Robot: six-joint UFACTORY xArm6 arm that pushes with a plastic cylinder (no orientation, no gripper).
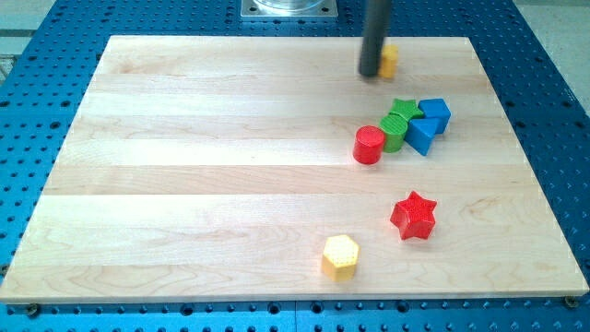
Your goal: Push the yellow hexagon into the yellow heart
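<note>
A pale wooden board [230, 166] of glued planks lies on a blue perforated metal table [55, 28], and the dark straight rod comes down from the view's top with my tip [370, 74] resting on the board near its top edge, right of centre. There is no pincer on this arm, only the rod, so nothing is open, closed or gripped. Touching the tip on its right side is a small yellow block [390, 61], partly hidden by the rod; its shape cannot be made out. The yellow hexagon block [340, 256] sits well apart from the tip, near the board's bottom edge, a little right of centre. Just to its upper right stands a red star block [414, 216]. Between these and the tip is a tight cluster: a red cylinder [369, 145], a green cylinder-like block [394, 132], a green star [404, 109], a blue cube [434, 114] and a blue wedge-like block [422, 135], packed so close that neighbours appear to touch.
</note>
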